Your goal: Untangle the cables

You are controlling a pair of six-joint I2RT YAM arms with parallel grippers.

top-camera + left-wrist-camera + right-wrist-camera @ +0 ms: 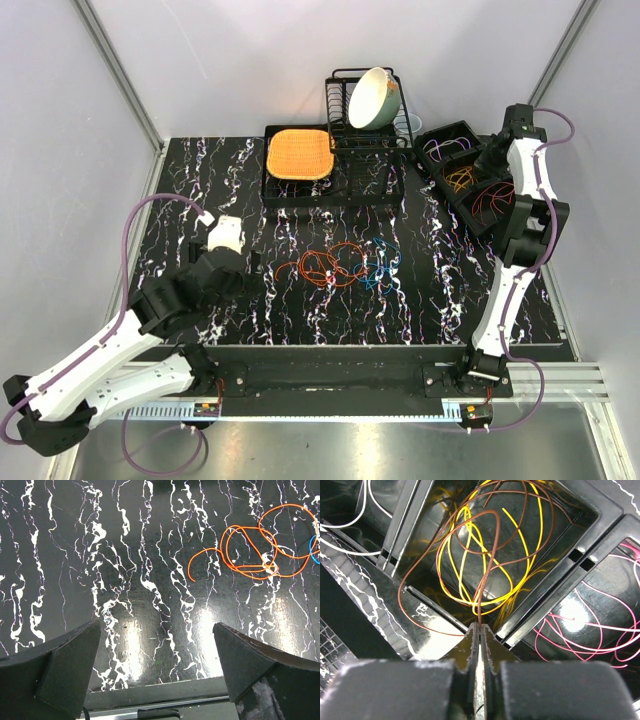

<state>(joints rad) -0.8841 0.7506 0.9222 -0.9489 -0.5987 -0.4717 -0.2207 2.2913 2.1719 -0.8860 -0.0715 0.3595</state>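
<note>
We see the black marbled table [200, 200]; at its two o'clock stand the black bins [432, 135]. At nine o'clock the left gripper [155, 630] hangs with fingers [60, 665] spread wide, holding nothing. The right gripper [480, 626], over the middle bin [545, 590], is pinching a brown cable [490, 565]. The tangled cables [340, 265], orange and blue, lie near the table's centre.

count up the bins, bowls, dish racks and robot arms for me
black bins: 3
bowl: 1
dish rack: 1
robot arms: 2
total: 7
</note>
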